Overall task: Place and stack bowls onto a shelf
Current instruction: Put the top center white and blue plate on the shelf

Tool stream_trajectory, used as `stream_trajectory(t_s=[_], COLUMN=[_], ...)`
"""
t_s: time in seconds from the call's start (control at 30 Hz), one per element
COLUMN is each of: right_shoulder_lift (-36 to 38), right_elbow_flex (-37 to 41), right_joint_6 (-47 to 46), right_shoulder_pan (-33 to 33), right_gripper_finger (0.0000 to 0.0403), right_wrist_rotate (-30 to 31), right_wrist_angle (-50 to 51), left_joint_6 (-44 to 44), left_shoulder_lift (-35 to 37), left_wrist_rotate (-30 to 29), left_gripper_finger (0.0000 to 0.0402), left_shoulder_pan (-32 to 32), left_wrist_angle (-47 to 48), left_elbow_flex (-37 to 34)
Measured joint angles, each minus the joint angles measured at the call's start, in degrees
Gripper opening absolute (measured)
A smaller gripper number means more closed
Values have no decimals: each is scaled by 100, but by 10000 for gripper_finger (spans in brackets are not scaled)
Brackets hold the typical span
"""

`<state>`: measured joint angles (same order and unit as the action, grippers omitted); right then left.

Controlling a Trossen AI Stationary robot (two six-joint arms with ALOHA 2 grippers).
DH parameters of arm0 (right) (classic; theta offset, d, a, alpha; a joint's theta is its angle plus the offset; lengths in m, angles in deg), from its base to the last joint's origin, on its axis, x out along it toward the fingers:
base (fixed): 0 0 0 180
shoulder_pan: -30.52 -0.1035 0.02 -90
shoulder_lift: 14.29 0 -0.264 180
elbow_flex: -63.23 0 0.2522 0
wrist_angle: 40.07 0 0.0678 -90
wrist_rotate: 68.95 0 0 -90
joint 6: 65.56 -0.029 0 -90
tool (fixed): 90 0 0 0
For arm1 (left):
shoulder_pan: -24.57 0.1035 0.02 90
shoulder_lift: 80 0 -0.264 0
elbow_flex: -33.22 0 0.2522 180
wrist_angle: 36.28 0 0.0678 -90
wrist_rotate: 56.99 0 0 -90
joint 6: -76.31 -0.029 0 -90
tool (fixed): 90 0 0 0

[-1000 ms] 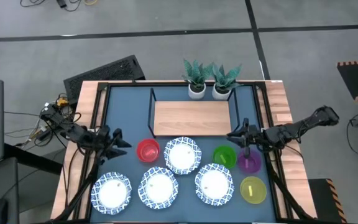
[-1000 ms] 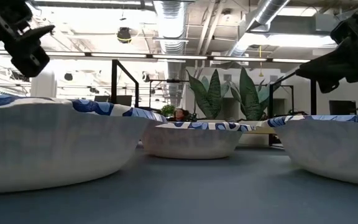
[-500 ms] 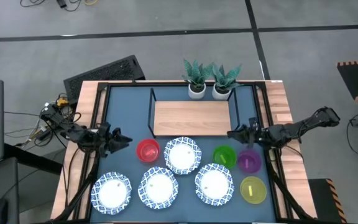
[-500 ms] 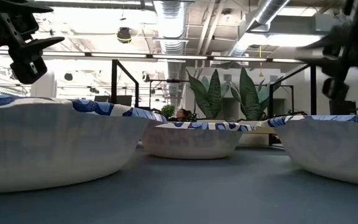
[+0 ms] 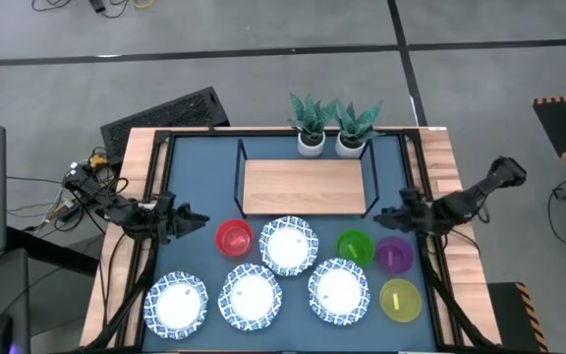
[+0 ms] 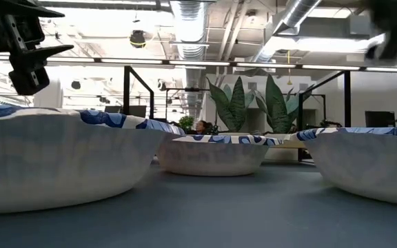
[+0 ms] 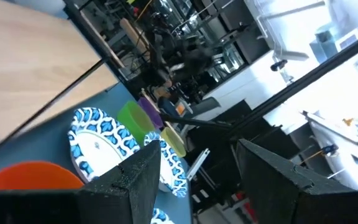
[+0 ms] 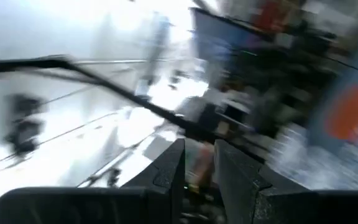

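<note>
Four white bowls with blue rims [image 5: 289, 245] [image 5: 176, 302] [image 5: 251, 297] [image 5: 339, 290] sit on the dark-blue table. A red bowl [image 5: 234, 237] sits to the left of the rearmost one. Green [image 5: 355, 246], purple [image 5: 393, 255] and yellow [image 5: 400, 300] bowls sit to their right. The light-wood shelf [image 5: 305, 186] in its black wire frame stands behind them, bare. My left gripper [image 5: 190, 218] [image 7: 197, 149] hovers open above the table's left edge, left of the red bowl. My right gripper [image 5: 386, 211] [image 8: 199, 146] hovers above the shelf's right end, fingers a little apart, with nothing between them.
Two small white plant pots [image 5: 311, 143] [image 5: 350, 145] stand behind the shelf at the table's far edge. A black frame rail [image 5: 161, 187] runs round the tabletop. In the low view the near bowls [image 6: 60, 158] fill the foreground.
My right gripper has risen from just above the green and purple bowls, drawn a little toward the table's right edge, and rolled about its own axis. My left gripper has rolled in place. No bowl has moved.
</note>
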<state>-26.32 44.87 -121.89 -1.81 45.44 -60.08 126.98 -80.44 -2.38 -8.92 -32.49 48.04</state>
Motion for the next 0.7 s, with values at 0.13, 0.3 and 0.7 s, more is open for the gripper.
stream_trajectory(t_s=[0.13, 0.3, 0.7], right_shoulder_lift=[6, -289, -2314], right_elbow_flex=[-780, -2102, -5178], right_joint_6=[1443, 3407, 6476], right_shoulder_pan=[-381, -665, -728], right_gripper_finger=[113, 113, 113], right_wrist_rotate=[-4, -24, 21], right_wrist_angle=[-228, -72, 1177], left_joint_6=[296, 363, 182], left_shoulder_lift=[-1, -1, -1], left_wrist_rotate=[0, -31, -593], left_gripper_finger=[197, 197, 197], left_shoulder_pan=[0, 0, 0], left_wrist_angle=[-2, -14, -1729], left_elbow_flex=[0, 0, 2])
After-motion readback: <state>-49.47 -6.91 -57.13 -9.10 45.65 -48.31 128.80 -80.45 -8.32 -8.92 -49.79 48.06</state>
